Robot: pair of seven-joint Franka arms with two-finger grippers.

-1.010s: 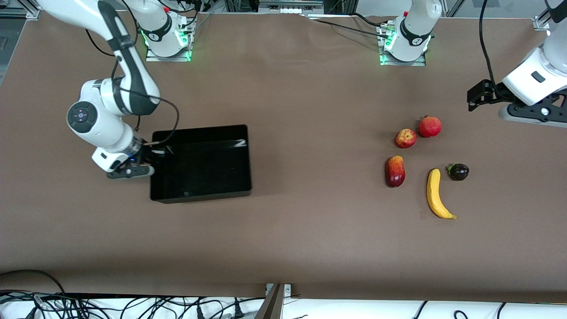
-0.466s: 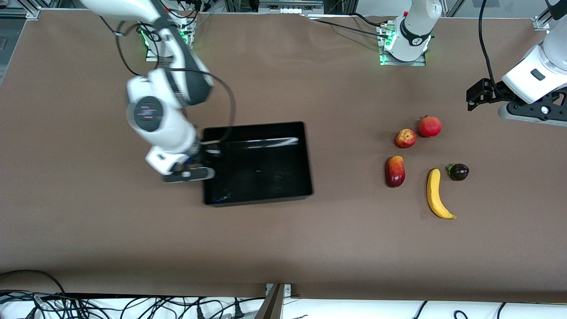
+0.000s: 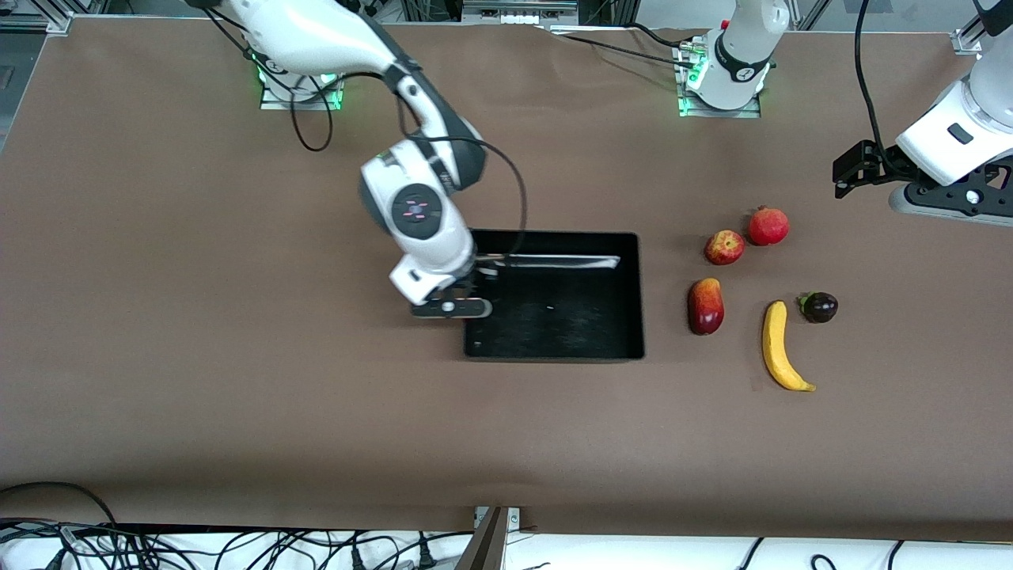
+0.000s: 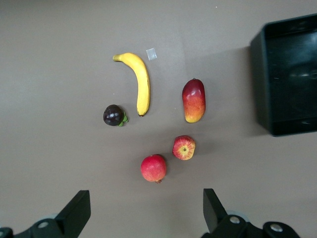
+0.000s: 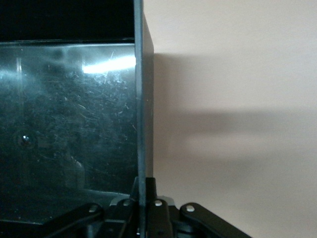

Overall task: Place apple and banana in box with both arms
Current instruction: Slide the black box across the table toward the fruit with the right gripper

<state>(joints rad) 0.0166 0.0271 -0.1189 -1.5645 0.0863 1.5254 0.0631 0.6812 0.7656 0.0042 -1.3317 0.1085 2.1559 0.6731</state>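
The black box sits mid-table. My right gripper is shut on the box's end wall at the right arm's end. The apple lies beside the box toward the left arm's end, with the banana nearer the front camera. In the left wrist view the apple, banana and box all show. My left gripper is open and empty, up in the air over the table's left-arm end.
A uniformly red round fruit lies beside the apple. A red-and-orange mango-like fruit lies between box and banana. A dark purple fruit lies beside the banana. A small pale scrap lies by the banana's tip.
My right gripper has dragged the box across the table toward the left arm's end, close to the fruits. The left arm has barely moved.
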